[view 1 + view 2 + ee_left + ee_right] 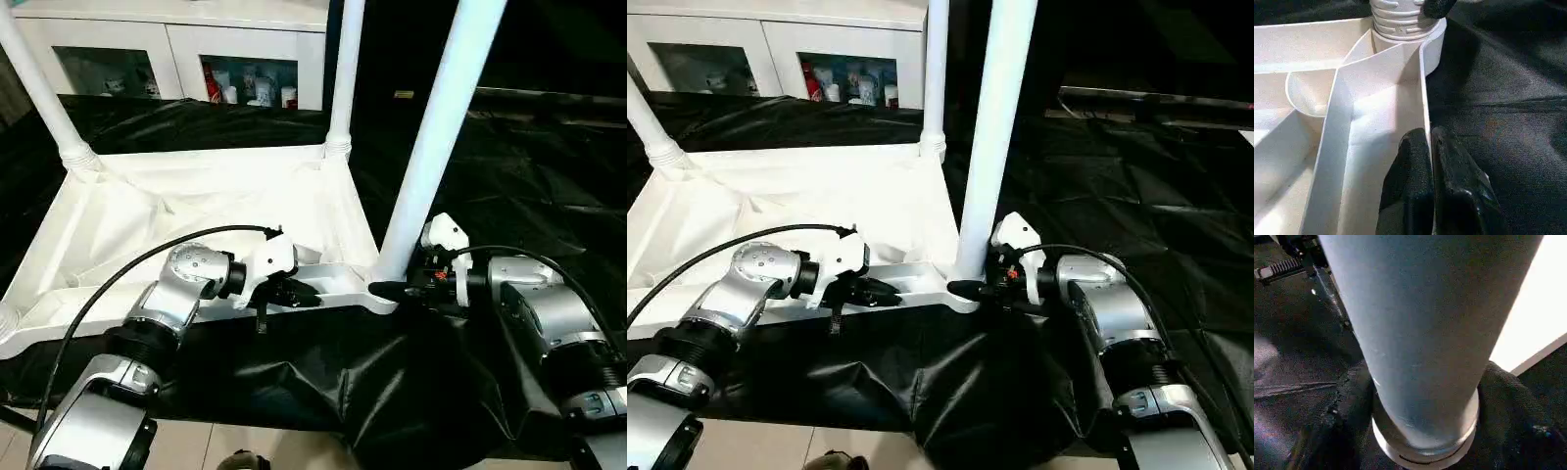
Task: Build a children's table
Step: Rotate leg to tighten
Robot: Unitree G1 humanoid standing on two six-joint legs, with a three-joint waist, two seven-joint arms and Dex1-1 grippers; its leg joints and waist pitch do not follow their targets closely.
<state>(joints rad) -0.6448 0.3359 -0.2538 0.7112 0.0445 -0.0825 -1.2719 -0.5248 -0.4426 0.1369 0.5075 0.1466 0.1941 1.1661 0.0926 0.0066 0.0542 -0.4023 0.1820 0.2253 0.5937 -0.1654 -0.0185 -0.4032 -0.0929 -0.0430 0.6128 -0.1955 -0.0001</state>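
A: The left wrist view shows the left gripper (1431,147) pinching the near rim wall of the upturned white tabletop (196,211), fingers almost together.

B: And the right gripper (970,289)?

A: It clasps the base of the near leg (436,137), standing in its corner socket. The legs' tops are cut off.

B: The tabletop lies on the black-draped table (549,176).

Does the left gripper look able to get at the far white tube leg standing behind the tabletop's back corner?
Probably not right now: the left gripper is clamped on the tabletop's near rim, and the far leg stands across the tabletop.
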